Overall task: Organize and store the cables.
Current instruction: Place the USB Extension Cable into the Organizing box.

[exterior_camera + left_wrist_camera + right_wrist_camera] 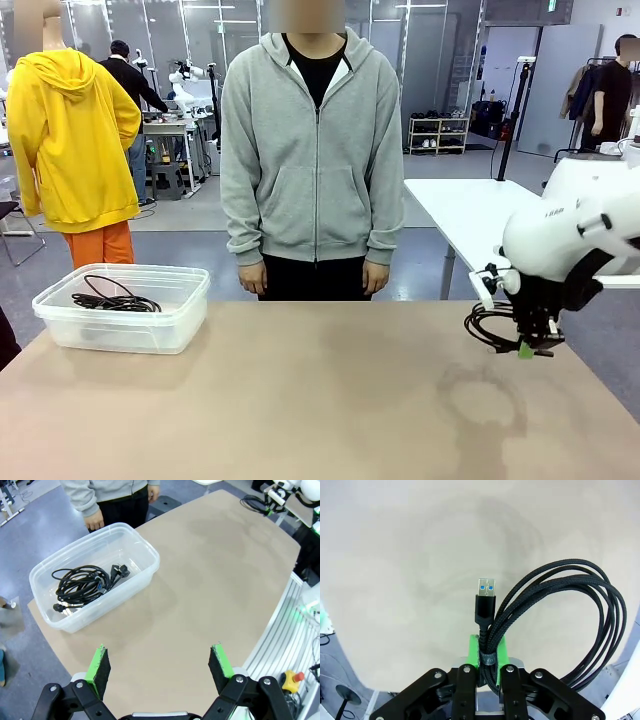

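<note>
My right gripper [487,652] is shut on a coiled black braided cable [570,615] at its small band, and a USB plug [485,597] sticks up above the fingers. In the front view that gripper [527,347] hangs just above the table's right side with the cable coil [485,322] dangling at its left. Another black cable coil [82,585] with plug ends lies inside the clear plastic bin [145,545]; the front view has this cable [115,298] in the bin [185,300] at the far left. My left gripper [160,665] hovers open high over the table's near edge, nothing between its pads.
A person in a grey hoodie [312,150] stands at the far side, hands [252,278] hanging down. The tan tabletop [300,390] between bin and right gripper is bare. A white table [470,210] stands behind at the right.
</note>
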Motion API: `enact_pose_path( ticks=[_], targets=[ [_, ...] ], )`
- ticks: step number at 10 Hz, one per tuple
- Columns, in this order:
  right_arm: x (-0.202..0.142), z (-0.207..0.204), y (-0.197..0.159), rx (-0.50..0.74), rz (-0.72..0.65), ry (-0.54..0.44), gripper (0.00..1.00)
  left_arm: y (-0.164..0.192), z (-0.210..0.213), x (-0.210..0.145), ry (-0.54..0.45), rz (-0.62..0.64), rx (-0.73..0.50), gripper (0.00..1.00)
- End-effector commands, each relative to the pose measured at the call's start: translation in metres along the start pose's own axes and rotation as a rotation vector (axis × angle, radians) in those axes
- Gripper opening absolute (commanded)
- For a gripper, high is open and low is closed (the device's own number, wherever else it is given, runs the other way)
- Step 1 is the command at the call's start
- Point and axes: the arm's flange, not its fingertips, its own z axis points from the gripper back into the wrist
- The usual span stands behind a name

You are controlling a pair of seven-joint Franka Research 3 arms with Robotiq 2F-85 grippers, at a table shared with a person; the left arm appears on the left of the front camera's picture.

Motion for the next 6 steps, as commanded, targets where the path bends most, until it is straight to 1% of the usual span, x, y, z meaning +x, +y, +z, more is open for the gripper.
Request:
enact_pose_path(
  ticks=[1, 2, 3, 4, 5, 6],
  targets=[
    [0.007, 0.004, -0.004, 0.017, -0.033, 0.006, 0.00, 0.001, 0.001, 0.003, -0.001, -0.004, -0.004, 1.00],
    [0.012, 0.008, -0.005, 0.018, -0.037, -0.004, 0.00, 0.001, 0.001, 0.003, -0.001, -0.004, -0.004, 1.00],
    [0.032, 0.016, -0.009, -0.002, -0.076, 0.026, 0.00, 0.001, 0.001, 0.003, -0.001, -0.004, -0.004, 1.00],
    [0.061, 0.028, -0.011, -0.037, -0.086, 0.081, 0.00, 0.001, 0.001, 0.003, -0.001, -0.004, -0.004, 1.00],
    [0.088, 0.035, -0.012, -0.029, -0.057, 0.078, 0.00, 0.001, 0.001, 0.003, -0.001, -0.004, -0.004, 1.00],
    [0.122, 0.035, -0.013, -0.020, -0.036, 0.072, 0.00, 0.001, 0.001, 0.003, -0.001, -0.004, -0.004, 1.00]
  ],
)
